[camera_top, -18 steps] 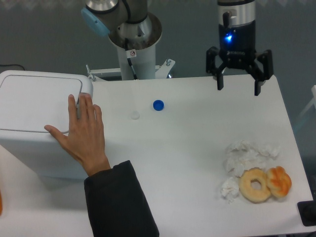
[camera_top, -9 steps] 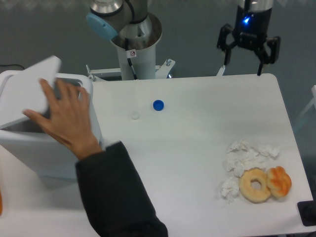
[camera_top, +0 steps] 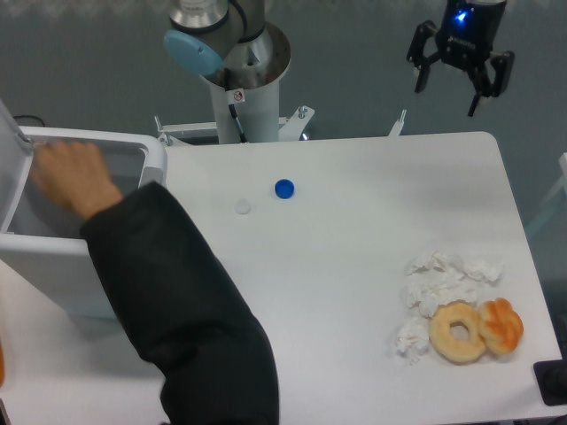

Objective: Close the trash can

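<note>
The trash can (camera_top: 53, 266) is set at the near left edge of the surface (camera_top: 354, 266). Its lid is swung up, and a person's hand (camera_top: 66, 173) is held inside, blocking closure. The boxy white body is seen with its rim exposed. The tool (camera_top: 461, 71) is still moving at the far right, spread wide, gripping nothing.

Blue cap (camera_top: 283, 188) mid-table; doughnuts (camera_top: 476, 329) touching crumpled tissues (camera_top: 440, 284) at right.
</note>
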Controlling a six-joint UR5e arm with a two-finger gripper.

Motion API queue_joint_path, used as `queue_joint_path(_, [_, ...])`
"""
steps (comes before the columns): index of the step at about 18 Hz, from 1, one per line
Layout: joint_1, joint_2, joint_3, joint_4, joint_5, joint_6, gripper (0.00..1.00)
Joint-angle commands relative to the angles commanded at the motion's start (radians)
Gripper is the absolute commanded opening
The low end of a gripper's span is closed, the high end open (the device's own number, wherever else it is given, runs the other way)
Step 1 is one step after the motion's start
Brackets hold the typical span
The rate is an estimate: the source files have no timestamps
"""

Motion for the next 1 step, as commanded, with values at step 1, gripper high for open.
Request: queue_joint_path(1, [-0.002, 0.000, 0.000, 0.000, -0.002, 0.000, 1.00])
